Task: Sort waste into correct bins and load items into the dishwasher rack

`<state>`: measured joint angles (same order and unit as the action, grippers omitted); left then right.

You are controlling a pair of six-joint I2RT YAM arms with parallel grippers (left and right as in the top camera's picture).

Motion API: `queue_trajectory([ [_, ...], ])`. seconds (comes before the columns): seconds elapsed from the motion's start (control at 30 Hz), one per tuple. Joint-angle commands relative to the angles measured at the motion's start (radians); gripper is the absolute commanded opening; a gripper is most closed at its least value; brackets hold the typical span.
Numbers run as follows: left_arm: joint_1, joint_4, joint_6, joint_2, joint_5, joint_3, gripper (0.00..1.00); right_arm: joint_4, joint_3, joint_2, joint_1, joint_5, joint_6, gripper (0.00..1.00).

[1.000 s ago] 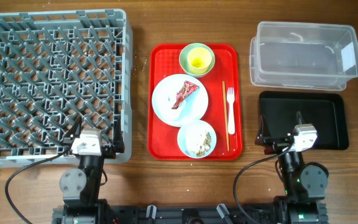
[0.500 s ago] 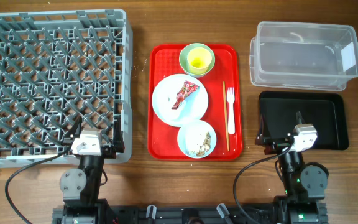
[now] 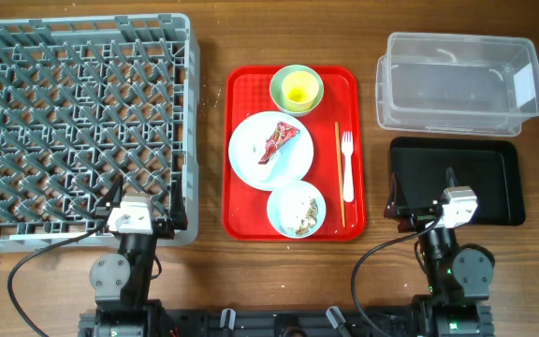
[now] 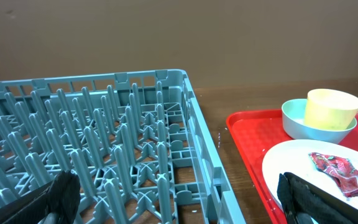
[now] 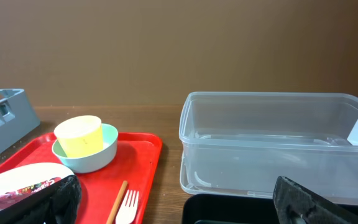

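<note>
I see the small red crinkled wrapper (image 3: 279, 140) lying on the large pale round plate (image 3: 251, 161), midway along the red serving tray (image 3: 241, 94). Whitish food crumbs (image 3: 305, 218) sit in the smaller pale blue bowl (image 3: 275, 208) at the tray's near end. The yellow cup (image 3: 298, 91) stands inside the pale green bowl (image 3: 279, 82) at its far end. The white plastic fork (image 3: 347, 168) lies along the tray's right side. On the wooden surface (image 3: 211, 140), the grey lattice rack (image 3: 78, 112) is left of the tray, with the clear plastic tub (image 3: 457, 84) and shallow black tray (image 3: 485, 178) to the right. My left claw (image 4: 176, 190) and right claw (image 5: 176, 193) both gape, holding nothing.
</note>
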<state>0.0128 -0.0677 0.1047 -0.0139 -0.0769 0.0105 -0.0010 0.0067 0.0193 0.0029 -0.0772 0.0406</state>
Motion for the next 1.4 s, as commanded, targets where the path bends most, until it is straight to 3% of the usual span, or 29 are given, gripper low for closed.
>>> queue_trajectory([
  [0.0,-0.005,-0.004,0.019,0.005,-0.012,-0.005,1.00,0.002,-0.002,-0.003,-0.006,0.010,0.014,1.00],
  [1.37,-0.005,-0.004,0.019,0.005,-0.012,-0.005,1.00,0.003,-0.002,-0.003,-0.006,0.006,0.015,1.00],
])
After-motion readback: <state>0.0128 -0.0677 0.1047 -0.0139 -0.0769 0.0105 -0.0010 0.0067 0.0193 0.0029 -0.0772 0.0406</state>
